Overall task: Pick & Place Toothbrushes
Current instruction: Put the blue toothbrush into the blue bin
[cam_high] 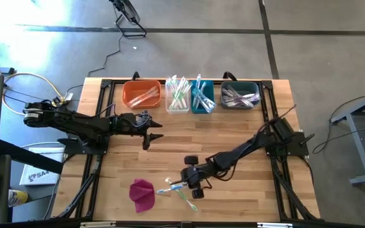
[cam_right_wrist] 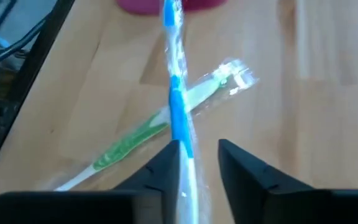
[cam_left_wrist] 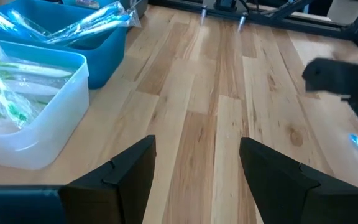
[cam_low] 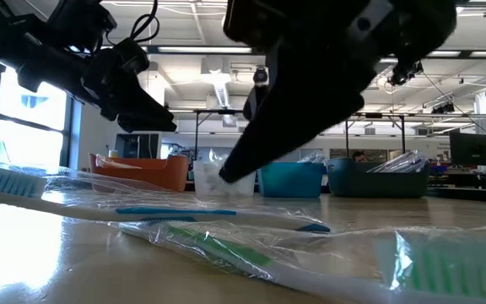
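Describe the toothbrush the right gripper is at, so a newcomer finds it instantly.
Start at the magenta cloth on the table's near edge. Beside it two wrapped toothbrushes lie crossed under the right gripper. The one meant is the blue toothbrush, on top and running between the gripper's fingers; the green toothbrush lies beneath it.

wooden plank table (cam_high: 233, 130) carries four bins along its far edge: orange bin (cam_high: 140, 95), clear bin (cam_high: 177, 96), blue bin (cam_high: 202, 98), dark teal bin (cam_high: 239, 96). near the front edge lie a magenta cloth lump (cam_high: 142, 193) and two crossed wrapped toothbrushes (cam_high: 184, 193).
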{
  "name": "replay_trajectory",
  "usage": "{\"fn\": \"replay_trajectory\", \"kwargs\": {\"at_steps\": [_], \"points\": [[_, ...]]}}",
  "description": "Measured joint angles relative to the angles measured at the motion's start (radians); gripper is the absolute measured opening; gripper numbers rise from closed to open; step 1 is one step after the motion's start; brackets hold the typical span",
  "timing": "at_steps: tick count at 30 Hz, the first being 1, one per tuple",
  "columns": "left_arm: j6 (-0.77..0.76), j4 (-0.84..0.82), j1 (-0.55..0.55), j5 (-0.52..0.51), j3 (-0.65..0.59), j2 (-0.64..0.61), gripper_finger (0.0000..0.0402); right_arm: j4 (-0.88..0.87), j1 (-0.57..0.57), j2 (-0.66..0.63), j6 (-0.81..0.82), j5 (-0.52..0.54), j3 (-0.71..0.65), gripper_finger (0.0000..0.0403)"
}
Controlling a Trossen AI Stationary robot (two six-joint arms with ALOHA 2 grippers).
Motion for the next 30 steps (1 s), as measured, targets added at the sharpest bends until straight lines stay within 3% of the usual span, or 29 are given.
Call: {"fn": "replay_trajectory", "kwargs": {"at_steps": [6,13,21,30], "points": [[0.0,-0.013,0.0,0.0,0.0,0.0,0.0228,0.041,0.0,0.055,0.004,-0.035,0.002,0.0158],[0.0,-0.013,0.0,0.002,0.0,0.0,0.0228,0.046,-0.001,0.084,0.004,-0.036,0.002,0.0177],[0.0,-0.013,0.0,0.002,0.0,0.0,0.0228,0.057,-0.002,0.1,0.003,-0.032,0.004,0.0147],[0.0,-0.013,0.0,0.001,0.0,0.0,0.0228,0.066,-0.004,0.103,-0.003,-0.03,0.003,0.0067]]}}
